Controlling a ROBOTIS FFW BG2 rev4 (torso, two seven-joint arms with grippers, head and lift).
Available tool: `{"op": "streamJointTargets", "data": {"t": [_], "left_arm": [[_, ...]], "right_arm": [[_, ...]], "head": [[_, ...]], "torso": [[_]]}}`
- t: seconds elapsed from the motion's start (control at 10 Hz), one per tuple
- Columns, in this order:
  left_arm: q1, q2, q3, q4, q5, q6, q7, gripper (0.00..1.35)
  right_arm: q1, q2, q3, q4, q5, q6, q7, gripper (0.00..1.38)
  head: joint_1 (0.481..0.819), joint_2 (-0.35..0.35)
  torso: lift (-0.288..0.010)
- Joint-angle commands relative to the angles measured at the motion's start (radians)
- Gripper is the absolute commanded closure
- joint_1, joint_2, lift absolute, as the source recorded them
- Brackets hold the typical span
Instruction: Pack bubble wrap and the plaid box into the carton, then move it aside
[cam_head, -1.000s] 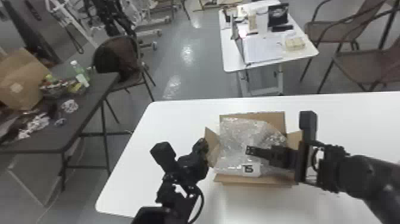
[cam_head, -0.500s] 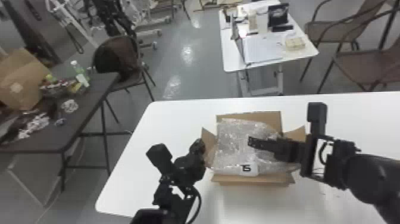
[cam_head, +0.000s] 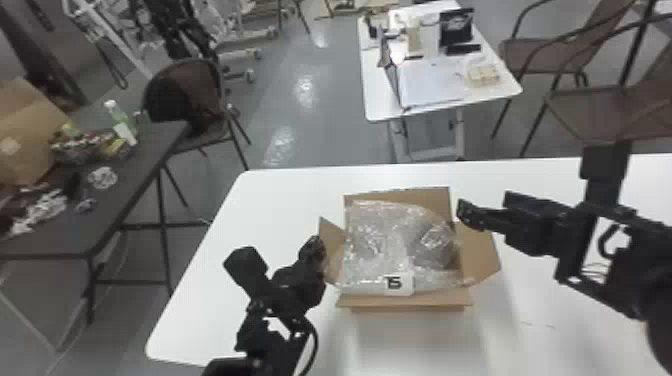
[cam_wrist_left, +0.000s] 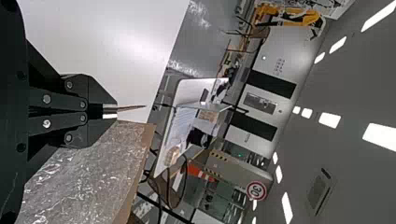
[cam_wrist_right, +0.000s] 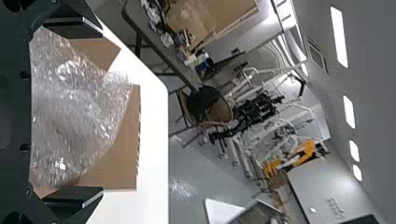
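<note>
Head view, clock directions taken from the carton's centre. The carton stands open on the white table, with bubble wrap bulging in its mouth. The left gripper is clamped on the flap at 9 o'clock, presumably to steady the carton and keep that side clear for packing. The right gripper hangs near the rim at 2 o'clock, its fingers wide apart and empty, probably so placed to leave the wrap free. Compared with half a second earlier, the right gripper is off the wrap, towards 3 o'clock; carton, wrap and left gripper lie slightly farther towards 9 o'clock.
</note>
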Motion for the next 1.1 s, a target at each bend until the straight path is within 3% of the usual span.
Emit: {"op": "streamJointTargets", "data": {"t": [0.0,0.2,0.5,0.8,1.0], "left_arm": [[0.012,0.0,0.012,-0.002,0.006,-0.013,0.0,1.21],[0.031,0.005,0.027,-0.002,0.018,-0.029,0.0,1.21],[0.057,0.006,0.052,-0.002,0.032,-0.061,0.0,1.21],[0.077,0.006,0.061,-0.002,0.041,-0.076,0.0,1.21],[0.089,0.005,0.064,-0.002,0.05,-0.082,0.0,1.21]], "right_arm": [[0.141,0.001,-0.075,-0.138,0.133,-0.071,0.009,0.11],[0.299,0.001,-0.15,-0.101,0.143,-0.39,0.046,0.11],[0.468,0.001,-0.251,-0.037,0.176,-0.653,0.068,0.11],[0.603,0.001,-0.382,-0.029,0.212,-0.749,0.071,0.11],[0.634,0.001,-0.449,-0.029,0.262,-0.753,0.069,0.11]], "head": [[0.695,0.284],[0.695,0.242],[0.695,0.195],[0.695,0.139],[0.695,0.088]], "torso": [[-0.027],[-0.027],[-0.027],[-0.027],[-0.027]]}}
